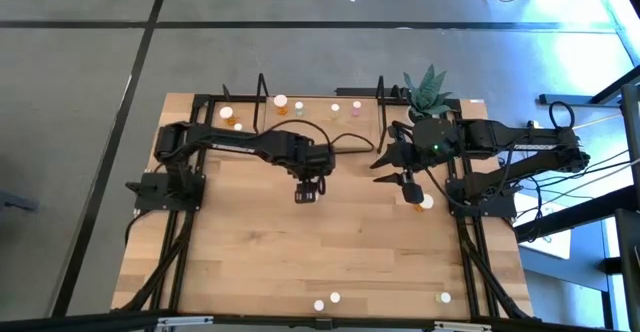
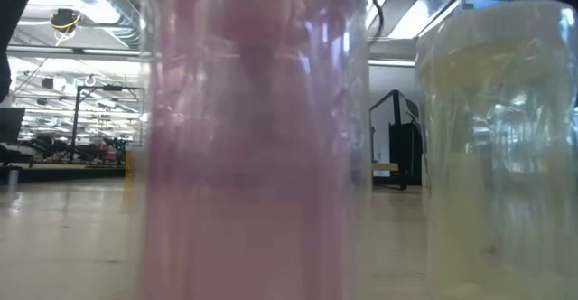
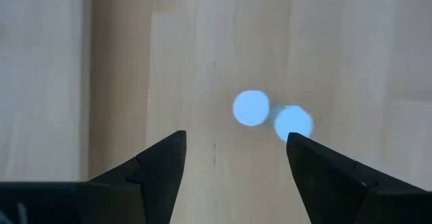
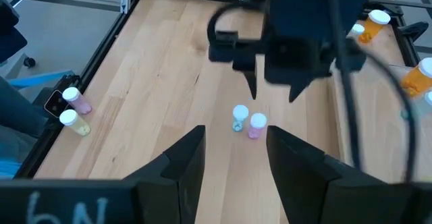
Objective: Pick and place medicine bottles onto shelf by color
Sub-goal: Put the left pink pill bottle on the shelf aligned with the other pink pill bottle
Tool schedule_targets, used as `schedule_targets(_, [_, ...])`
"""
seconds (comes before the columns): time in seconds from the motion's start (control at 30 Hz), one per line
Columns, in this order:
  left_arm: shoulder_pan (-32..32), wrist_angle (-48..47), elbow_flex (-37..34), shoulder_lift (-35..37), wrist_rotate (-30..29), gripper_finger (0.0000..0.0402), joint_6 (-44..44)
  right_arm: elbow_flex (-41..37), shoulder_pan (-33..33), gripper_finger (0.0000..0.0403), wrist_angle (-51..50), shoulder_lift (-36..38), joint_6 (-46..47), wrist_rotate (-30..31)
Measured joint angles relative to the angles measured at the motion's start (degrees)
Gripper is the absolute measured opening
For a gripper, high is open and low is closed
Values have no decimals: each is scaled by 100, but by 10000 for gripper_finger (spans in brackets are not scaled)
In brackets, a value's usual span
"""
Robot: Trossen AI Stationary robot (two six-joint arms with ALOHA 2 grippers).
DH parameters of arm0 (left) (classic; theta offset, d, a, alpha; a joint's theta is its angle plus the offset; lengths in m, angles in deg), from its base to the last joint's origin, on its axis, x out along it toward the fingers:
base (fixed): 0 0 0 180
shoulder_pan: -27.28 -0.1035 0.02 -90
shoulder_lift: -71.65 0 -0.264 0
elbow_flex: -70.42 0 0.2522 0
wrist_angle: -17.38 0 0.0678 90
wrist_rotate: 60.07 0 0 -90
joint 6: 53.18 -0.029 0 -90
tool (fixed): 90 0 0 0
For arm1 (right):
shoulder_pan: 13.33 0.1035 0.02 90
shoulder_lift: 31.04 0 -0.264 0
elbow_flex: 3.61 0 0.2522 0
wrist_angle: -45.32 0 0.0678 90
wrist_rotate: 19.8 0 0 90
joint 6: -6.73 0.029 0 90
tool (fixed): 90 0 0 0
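My left gripper [image 3: 233,163] passed open over two white-capped bottles [image 3: 251,108] mid-table; my right gripper [image 4: 235,158] waited, jaws parted, empty.

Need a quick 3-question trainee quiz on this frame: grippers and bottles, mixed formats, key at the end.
1. True or false: the left gripper is shut on a bottle.
2. What stands on the table right under the left gripper? A: one orange bottle. B: two white-capped bottles side by side. C: a plant pot.
3. In the high view, what colour is the lone bottle on the table next to the right gripper?

Key
1. False: its fingers are apart, with nothing between them.
2. B. The right wrist view shows one is pink and the other is pale.
3. Orange.
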Motion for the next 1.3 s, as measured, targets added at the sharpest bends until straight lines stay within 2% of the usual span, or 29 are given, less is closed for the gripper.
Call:
schedule_targets(0.33, [436,-241,-1,1102,-48,248,618,2,0,159,11,0,4,2])
schedule_targets(0.57, [905,-475,-2,1687,-515,248,1376,2,1,159,84,2,-2,2])
schedule_targets(0.97, [1411,-1161,-1,2291,-1549,248,3000,2,2,159,214,2,304,-15])
schedule_targets(1.13, [1600,-1391,2,2417,-1742,248,3432,2,0,159,324,-20,650,2])
schedule_targets(1.3, [1773,-1636,4,2504,-2093,248,3710,2,1,159,392,-150,657,358])
